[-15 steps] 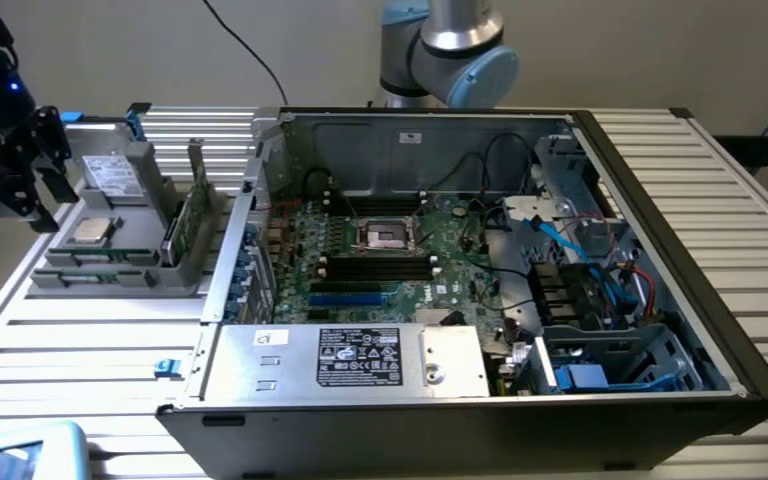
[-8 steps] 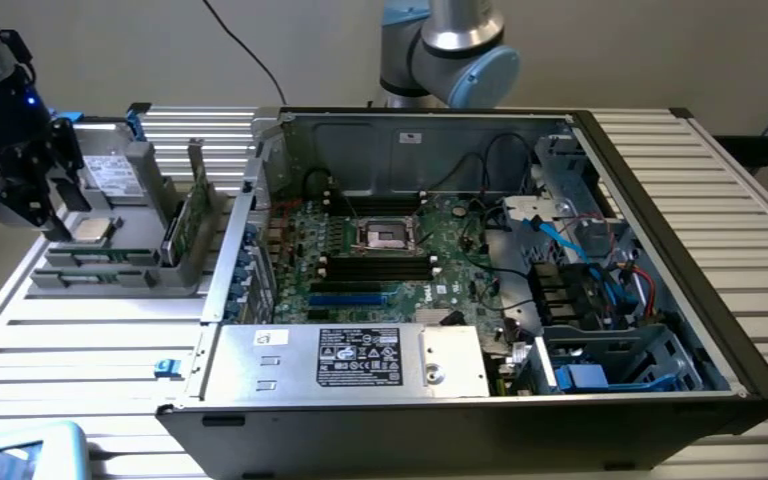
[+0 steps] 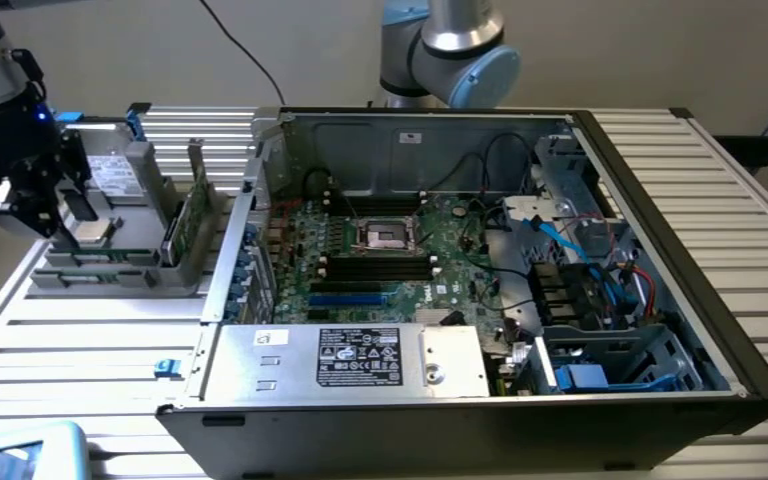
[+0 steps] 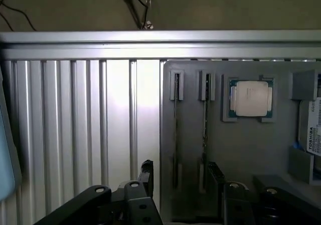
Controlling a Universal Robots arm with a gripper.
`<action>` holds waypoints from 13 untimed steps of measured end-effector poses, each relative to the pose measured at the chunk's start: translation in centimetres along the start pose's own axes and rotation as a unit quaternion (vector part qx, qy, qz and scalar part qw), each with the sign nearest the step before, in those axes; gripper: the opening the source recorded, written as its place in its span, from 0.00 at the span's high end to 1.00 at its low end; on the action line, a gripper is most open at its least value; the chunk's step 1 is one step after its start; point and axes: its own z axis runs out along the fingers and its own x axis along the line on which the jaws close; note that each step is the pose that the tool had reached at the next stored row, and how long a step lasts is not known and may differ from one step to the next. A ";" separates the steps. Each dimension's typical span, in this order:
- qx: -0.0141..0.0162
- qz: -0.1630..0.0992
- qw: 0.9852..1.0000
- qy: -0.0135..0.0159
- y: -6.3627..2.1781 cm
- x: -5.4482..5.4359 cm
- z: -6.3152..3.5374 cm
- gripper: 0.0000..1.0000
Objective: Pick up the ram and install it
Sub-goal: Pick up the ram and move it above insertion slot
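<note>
We are hovering the claw (image 4: 180, 177), jaws apart, above the ram (image 4: 204, 124) in the tray (image 4: 251, 149); centring on one stick looks wise.

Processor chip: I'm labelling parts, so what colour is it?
The processor chip is silver with a greenish edge; the wrist view shows it best.

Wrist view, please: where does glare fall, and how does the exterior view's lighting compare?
Wrist view: a bright glare streak washes out the ribbed aluminium table beside the grey parts holder, whose square silver processor chip gleams. Exterior view: the table is evenly lit, while the open black computer case is clearly lit inside too.
</note>
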 end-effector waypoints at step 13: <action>0.000 0.007 1.000 0.000 -0.08 0.0 2.37 0.46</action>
